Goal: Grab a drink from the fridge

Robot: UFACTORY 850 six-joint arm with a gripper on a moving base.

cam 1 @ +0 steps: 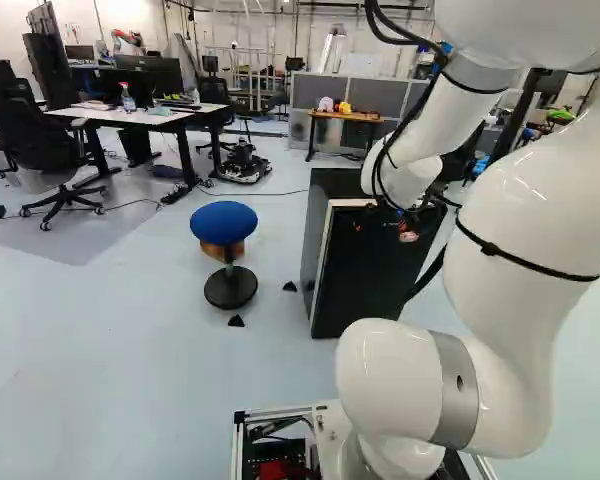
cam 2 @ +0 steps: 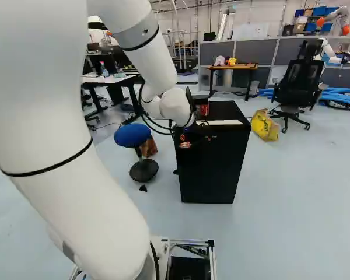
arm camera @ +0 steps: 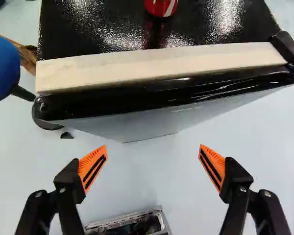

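Our gripper (cam 2: pixel 195 139) is open, its fingers spread wide, near the upper front of the black fridge (cam 2: pixel 213 166). The red can (arm camera: pixel 160 6) with pale markings stands upright on the fridge top, ahead of us, with the pale edge strip (arm camera: pixel 157 66) between us and it. We see a blue stool (cam 1: pixel 224 222) beside the fridge, and a yellow bag (cam 2: pixel 265 126) and office chair (cam 2: pixel 297 87) on its other side.

No legible text or numbers; dark markings on yellow bag (cam 2: pixel 263 126) too small to read.
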